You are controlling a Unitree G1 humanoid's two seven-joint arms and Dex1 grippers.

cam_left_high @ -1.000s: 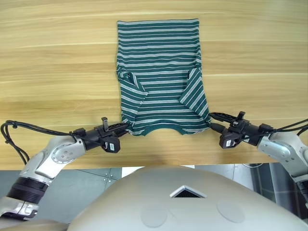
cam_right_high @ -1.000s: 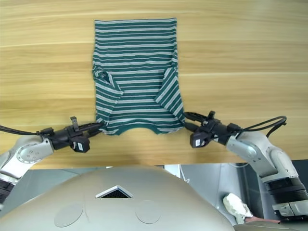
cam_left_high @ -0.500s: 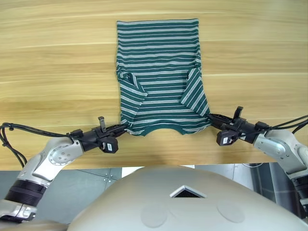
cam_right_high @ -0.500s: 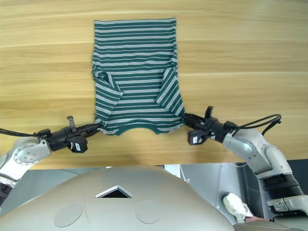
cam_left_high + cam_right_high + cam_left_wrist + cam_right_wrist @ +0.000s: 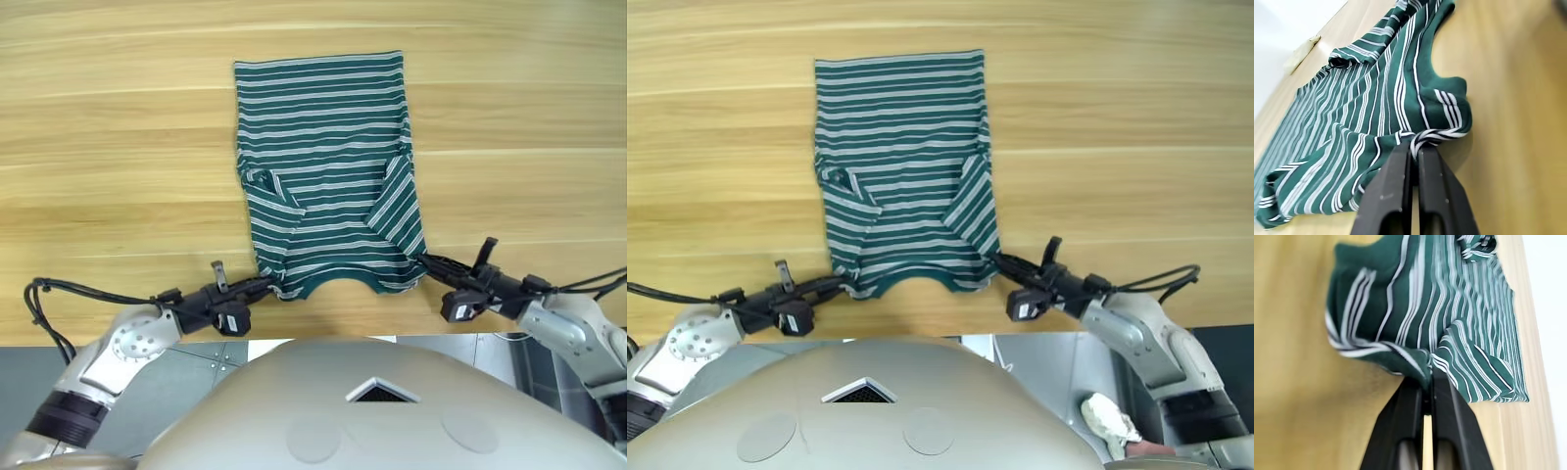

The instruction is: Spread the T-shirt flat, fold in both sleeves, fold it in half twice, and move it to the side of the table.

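A green T-shirt with white stripes (image 5: 323, 157) lies on the wooden table (image 5: 118, 147), both sleeves folded in over its body, collar end nearest me. My left gripper (image 5: 269, 285) is shut on the near left shoulder corner of the T-shirt (image 5: 1420, 117). At the near right shoulder corner my right gripper (image 5: 421, 260) is likewise shut on the T-shirt (image 5: 1449, 308). Both pinched corners are bunched and lifted slightly off the wood. The hem end lies flat at the far side.
The table's near edge (image 5: 323, 328) runs just behind both grippers, with grey floor below it. Bare wood stretches wide to the left and right (image 5: 529, 127) of the shirt and beyond its hem.
Both grippers have pulled back toward the table's near edge, dragging the T-shirt a short way toward me; its hem has slid nearer and the cloth skewed slightly.
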